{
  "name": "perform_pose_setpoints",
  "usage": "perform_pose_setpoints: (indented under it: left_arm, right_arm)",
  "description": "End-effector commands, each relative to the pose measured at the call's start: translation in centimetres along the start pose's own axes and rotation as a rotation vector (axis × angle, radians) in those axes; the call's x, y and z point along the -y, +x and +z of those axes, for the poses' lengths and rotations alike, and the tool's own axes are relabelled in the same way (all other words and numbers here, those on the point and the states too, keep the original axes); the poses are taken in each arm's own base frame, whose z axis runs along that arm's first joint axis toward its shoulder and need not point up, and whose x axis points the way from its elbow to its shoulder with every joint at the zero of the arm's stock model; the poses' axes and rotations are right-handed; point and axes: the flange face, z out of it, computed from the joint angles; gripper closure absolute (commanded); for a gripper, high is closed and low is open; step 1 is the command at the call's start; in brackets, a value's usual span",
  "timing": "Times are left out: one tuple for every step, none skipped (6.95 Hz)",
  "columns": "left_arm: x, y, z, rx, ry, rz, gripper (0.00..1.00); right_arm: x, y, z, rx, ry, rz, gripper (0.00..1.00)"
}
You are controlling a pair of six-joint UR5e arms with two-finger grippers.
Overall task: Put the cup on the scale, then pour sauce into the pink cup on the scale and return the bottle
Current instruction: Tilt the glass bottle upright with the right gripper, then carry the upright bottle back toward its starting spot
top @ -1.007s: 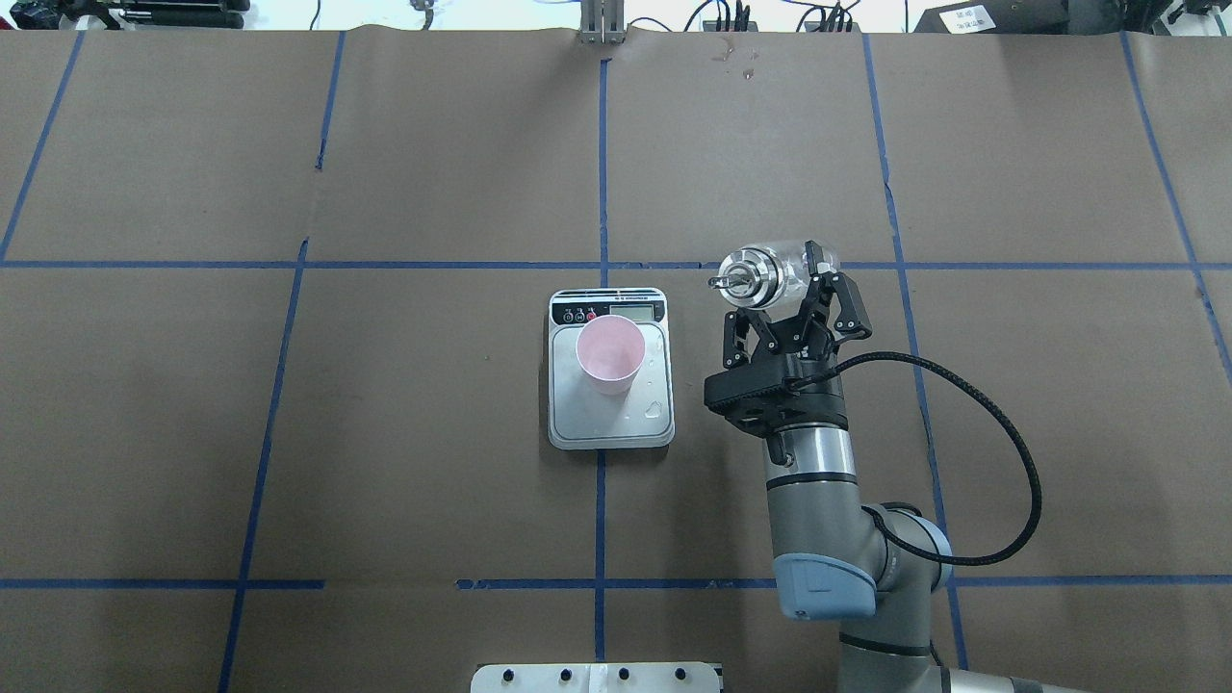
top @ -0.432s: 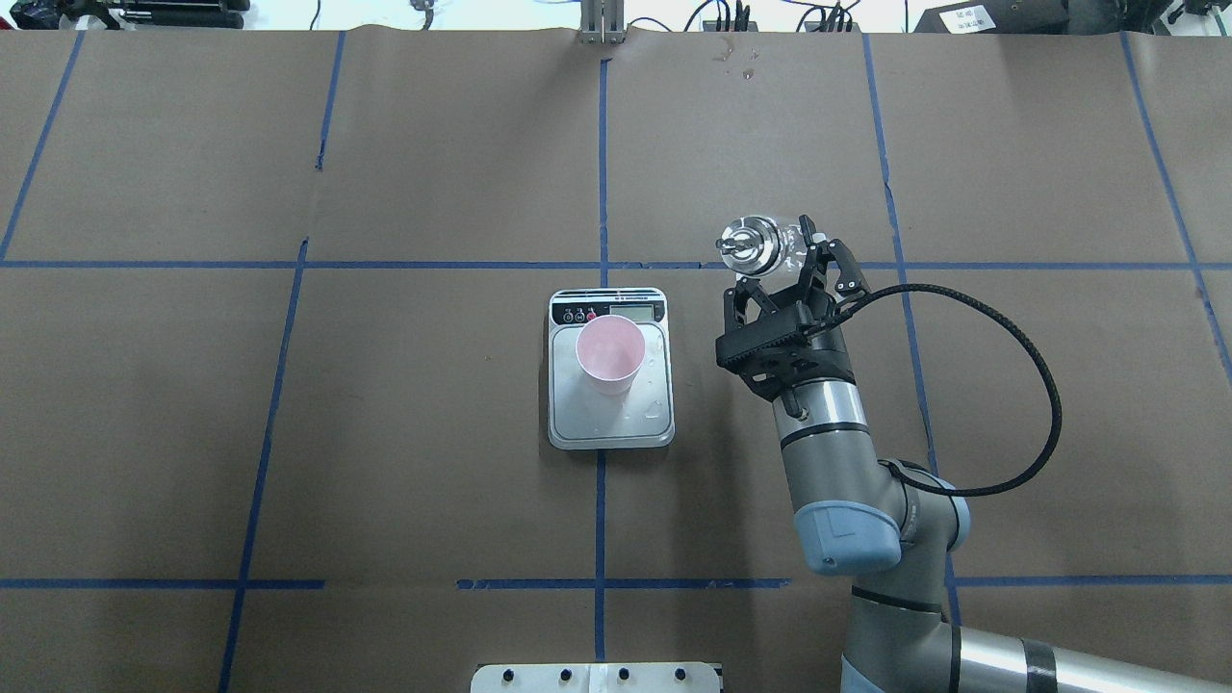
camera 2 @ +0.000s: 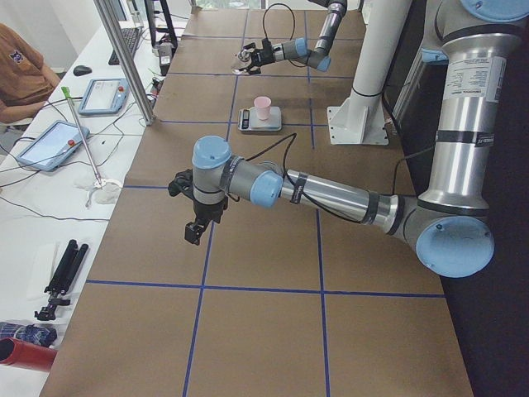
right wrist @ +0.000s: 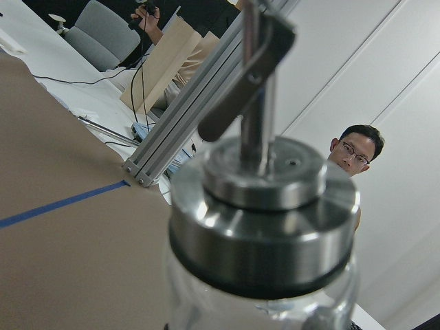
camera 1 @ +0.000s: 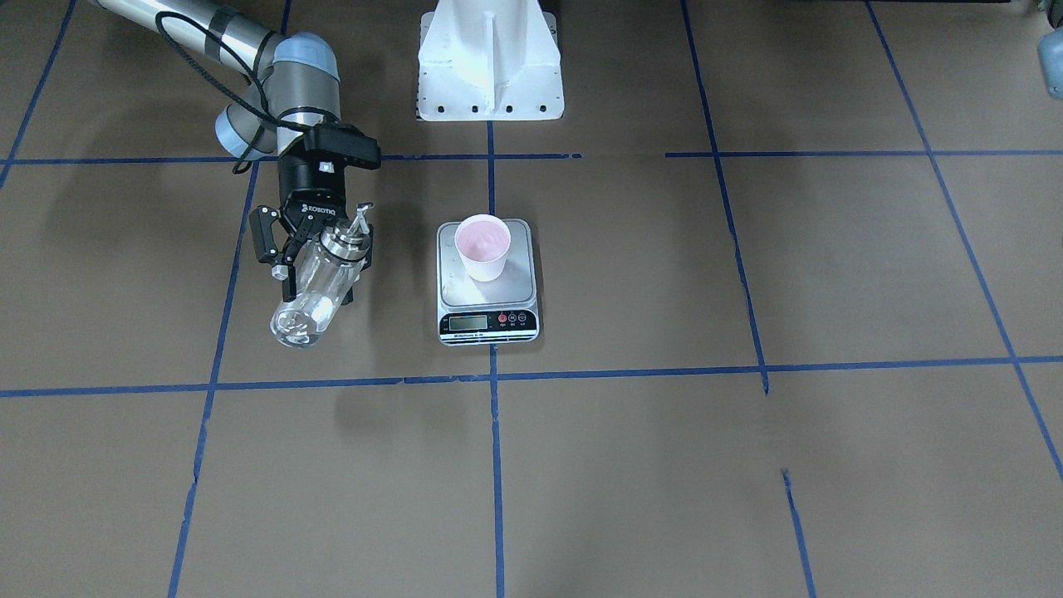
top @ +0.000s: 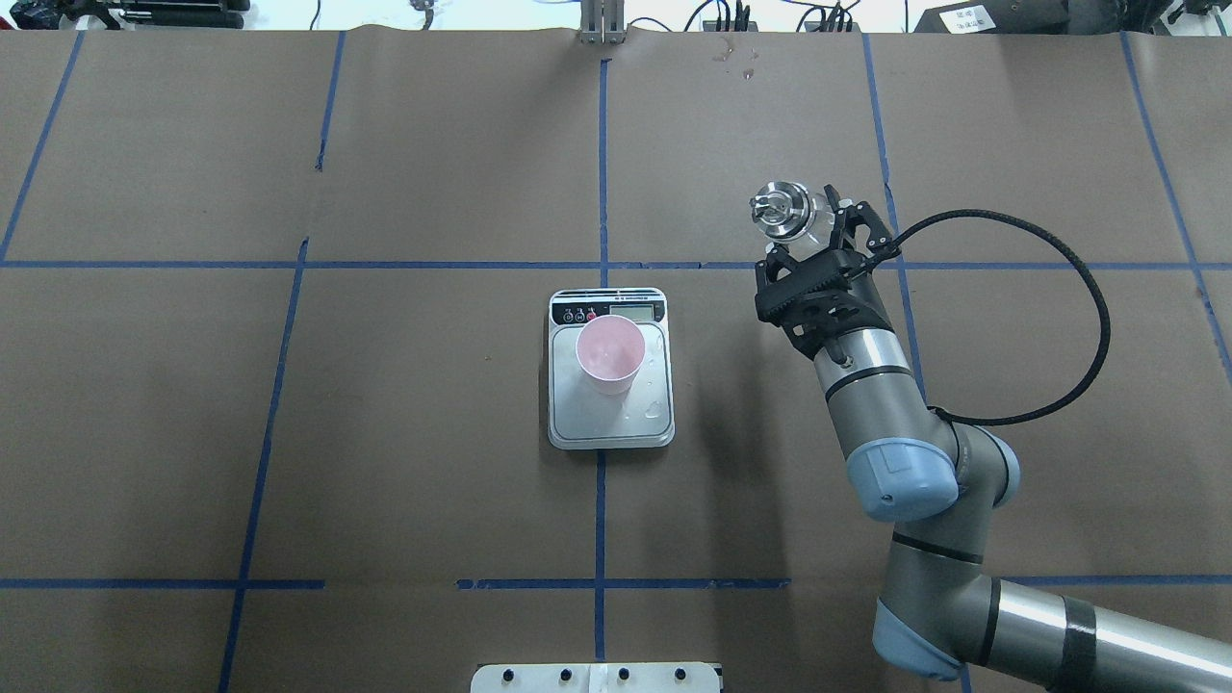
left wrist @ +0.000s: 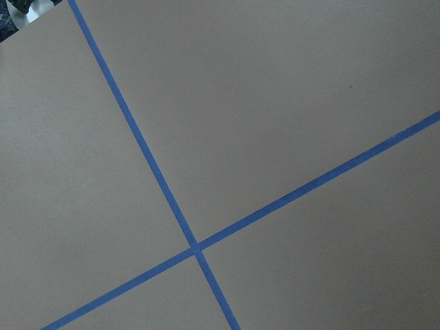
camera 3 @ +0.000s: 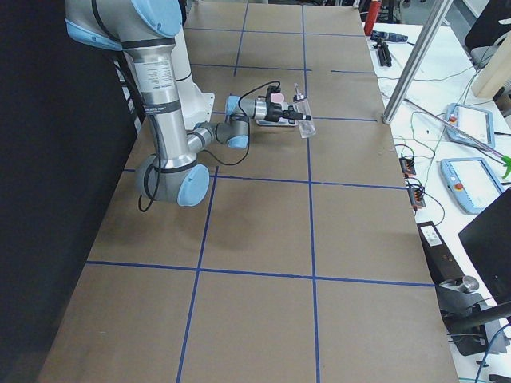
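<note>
The clear glass cylindrical bottle (camera 1: 309, 295) with a shiny metal cap and thin spout hangs over the worktop (top: 385, 433), between its right edge and the steel scale (top: 616, 433). The right end effector (camera 1: 320, 278) clamps its body. The long axis is tilted: the cap points up toward the scale, the base down toward the right edge.

A pale pink tapered cup (top: 609, 354) stands upright on a flat steel-topped kitchen scale (top: 599, 425), toward its display end. Well apart on the view's right, the right gripper (top: 839, 223) clasps a clear glass bottle (top: 778, 209) with a shiny metal cap.
</note>
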Motion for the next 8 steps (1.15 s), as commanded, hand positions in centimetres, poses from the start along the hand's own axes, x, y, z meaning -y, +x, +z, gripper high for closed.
perform_pose_setpoints:
  left_arm:
    - [0.2, 0.4, -0.5, 0.002, 0.011, 0.007, 0.0]
    - [0.2, 0.4, -0.6, 0.002, 0.011, 0.007, 0.0]
    - [0.2, 0.5, -0.7, 0.002, 0.014, 0.009, 0.0]
    - [0.2, 0.5, -0.7, 0.002, 0.014, 0.009, 0.0]
    - [0.2, 0.5, -0.7, 0.002, 0.013, 0.009, 0.0]
    - [0.2, 0.5, -0.7, 0.004, 0.013, 0.008, 0.0]
    - [0.2, 0.5, -0.7, 0.002, 0.013, 0.009, 0.0]
    - [0.2, 0.5, -0.7, 0.002, 0.013, 0.009, 0.0]
  right_arm:
    - [-1.2, 2.6, 1.2, 0.041, -0.031, -0.012, 1.0]
    - [-1.7, 4.2, 1.2, 0.063, -0.042, -0.01, 1.0]
    - [-2.3, 4.9, 0.7, 0.091, -0.057, 0.053, 1.0]
    - [-3.5, 6.6, -0.4, 0.117, -0.081, 0.07, 1.0]
    - [-4.1, 7.6, -1.2, 0.123, -0.091, 0.102, 1.0]
    - [-4.1, 7.9, -1.8, 0.14, -0.104, 0.219, 1.0]
    - [-4.6, 9.3, -3.0, 0.143, -0.114, 0.269, 1.0]
    - [-4.8, 9.4, -3.2, 0.137, -0.128, 0.405, 1.0]
